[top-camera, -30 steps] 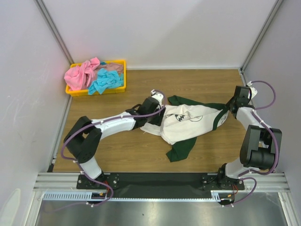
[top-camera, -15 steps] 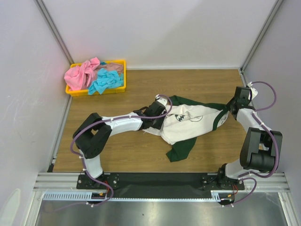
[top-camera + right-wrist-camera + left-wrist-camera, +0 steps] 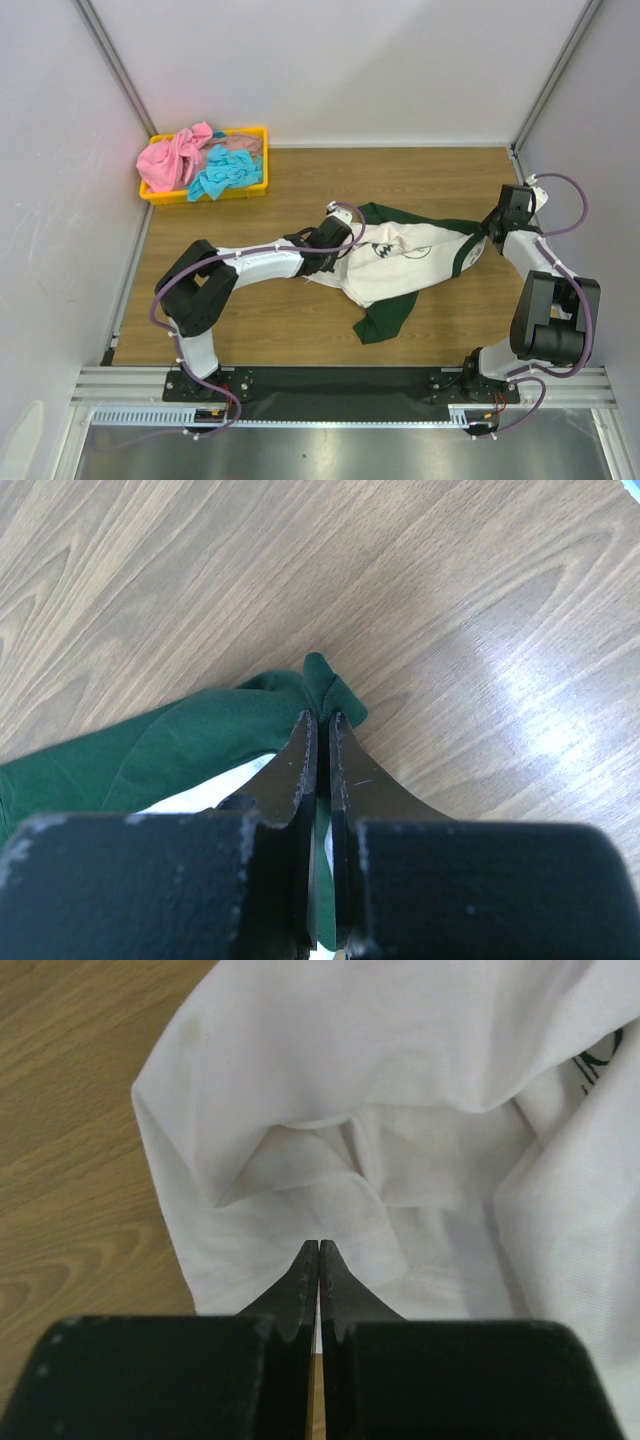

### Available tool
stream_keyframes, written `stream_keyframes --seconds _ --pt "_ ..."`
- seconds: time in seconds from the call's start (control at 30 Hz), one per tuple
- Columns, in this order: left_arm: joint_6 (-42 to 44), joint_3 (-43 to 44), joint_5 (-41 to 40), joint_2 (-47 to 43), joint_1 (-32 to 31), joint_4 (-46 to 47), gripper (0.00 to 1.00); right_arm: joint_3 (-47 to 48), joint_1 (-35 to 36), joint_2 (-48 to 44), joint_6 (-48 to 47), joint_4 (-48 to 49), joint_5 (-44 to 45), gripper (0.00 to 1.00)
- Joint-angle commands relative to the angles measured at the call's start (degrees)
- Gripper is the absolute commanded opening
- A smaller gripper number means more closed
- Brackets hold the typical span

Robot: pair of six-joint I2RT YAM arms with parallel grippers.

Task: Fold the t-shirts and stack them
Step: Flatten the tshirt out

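Lying spread across the middle of the wooden counter (image 3: pixel 280 325) is the white t-shirt (image 3: pixel 400 268), crumpled rather than flat, black cartoon print facing up near its centre. One dark green sleeve trails toward the near edge of the counter; the other lies along the shirt's far side, its cuff end to the left. Left hand (image 3: pixel 318 1245) sits at the shirt's left end, low over the cloth. Its fingers are pressed together with only a hairline between them. The tips are shut over white fabric that lies flat beneath them, with no cloth seen pinched between them. Bare wood shows just left of the cloth's edge. Right hand (image 3: pixel 322 716) is at the far right end of the shirt, fingers drawn tight on the green shoulder by the collar. A small tuft of green pokes out beyond the fingertips, and the rest of the sleeve runs back to the left along the counter. Yellow tray (image 3: pixel 212 195) stands in the far left corner, well apart from the white shirt. It holds a pink t-shirt (image 3: pixel 170 160) heaped on its left side, spilling over the rim, and a turquoise t-shirt (image 3: pixel 222 175) bunched just beside it on the right.
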Motion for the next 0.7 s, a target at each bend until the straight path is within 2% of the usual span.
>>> stream_keyframes --seconds 0.0,0.1,0.17,0.2,0.3,0.33,0.67 --pt "0.76 0.0 -3.87 -2.6 -0.13 0.28 0.0 0.0 -0.4 -1.45 0.04 0.39 0.76 0.0" --pt "0.94 -0.7 -2.91 -4.35 -0.04 0.98 0.0 -0.18 -0.31 -1.8 -0.14 0.3 0.76 0.0" --pt "1.46 -1.66 -0.21 -5.24 0.05 1.78 0.06 -0.44 -0.31 -2.06 -0.05 0.39 0.84 0.0" --pt "2.51 -2.11 1.3 -6.2 -0.13 3.52 0.24 -0.44 -0.31 -1.98 0.03 0.39 0.84 0.0" --pt "2.96 -3.08 4.55 -6.56 -0.04 5.29 0.42 -0.53 -0.31 -1.89 0.04 0.22 0.84 0.0" --pt "3.05 -2.9 4.91 -6.04 -0.04 5.3 0.45 -0.53 -0.31 -1.89 0.04 0.13 0.93 0.0" --pt "4.63 0.17 4.04 -1.03 -1.45 4.07 0.49 -0.7 -0.4 -2.33 -0.58 -0.31 1.81 0.0"
